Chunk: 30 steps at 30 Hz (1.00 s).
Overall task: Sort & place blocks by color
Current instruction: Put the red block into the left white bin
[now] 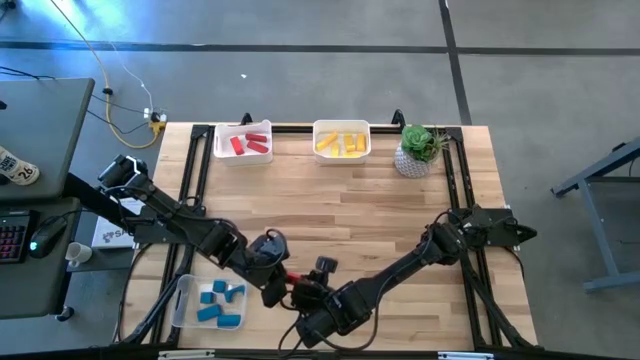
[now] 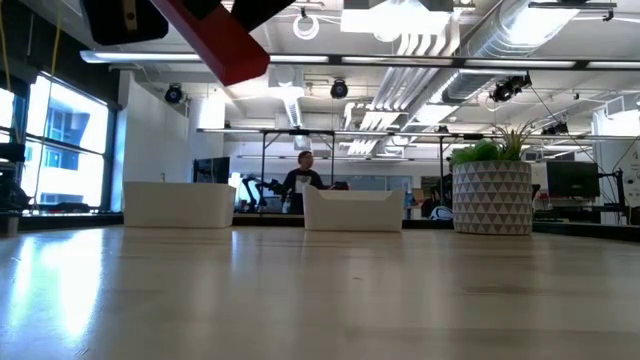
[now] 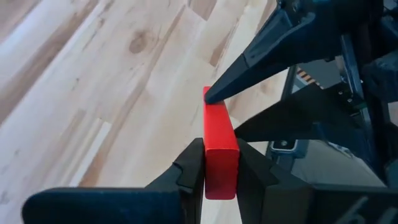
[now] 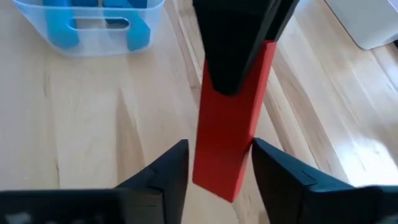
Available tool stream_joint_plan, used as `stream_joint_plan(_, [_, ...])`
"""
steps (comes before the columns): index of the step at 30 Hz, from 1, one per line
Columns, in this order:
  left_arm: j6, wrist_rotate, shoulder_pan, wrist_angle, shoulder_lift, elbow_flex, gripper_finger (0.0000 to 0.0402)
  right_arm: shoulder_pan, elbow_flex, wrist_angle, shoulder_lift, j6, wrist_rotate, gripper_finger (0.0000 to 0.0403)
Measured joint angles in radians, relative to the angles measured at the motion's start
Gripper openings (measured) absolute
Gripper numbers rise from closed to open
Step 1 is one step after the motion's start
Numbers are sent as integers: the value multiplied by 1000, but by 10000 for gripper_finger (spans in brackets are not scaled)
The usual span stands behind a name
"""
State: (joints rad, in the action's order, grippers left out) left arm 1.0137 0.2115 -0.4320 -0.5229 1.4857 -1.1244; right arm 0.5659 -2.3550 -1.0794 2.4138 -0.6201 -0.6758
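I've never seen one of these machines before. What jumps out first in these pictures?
Two dark arms meet near the table's front edge over one red block: the left gripper is clamped on one end, while the right gripper has its fingers on either side of the other end, apparently a handover. Along the far edge sit a white bin of red blocks, another of yellow ones and a potted plant; a clear bin of blue blocks lies front left.

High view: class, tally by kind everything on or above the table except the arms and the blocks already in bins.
Bins: 3 (bin of reds, bin of yellows, bin of blues)
Potted plant: 1
Held red block: 1
Total: 5
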Motion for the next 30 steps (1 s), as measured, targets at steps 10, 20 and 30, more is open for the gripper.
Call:
stream_joint_plan(10, [-87, 16, 46, -77, 0, 0, 44, -24, 0, -121, 0, 0, -8, 211])
stream_joint_plan(20, [-206, 102, 194, -283, 0, 0, 44, -47, 0, -257, 0, -10, -8, 213])
stream_joint_plan(30, [-363, 242, 454, -462, 0, 0, 44, -56, 0, -264, 0, -28, -3, 213])
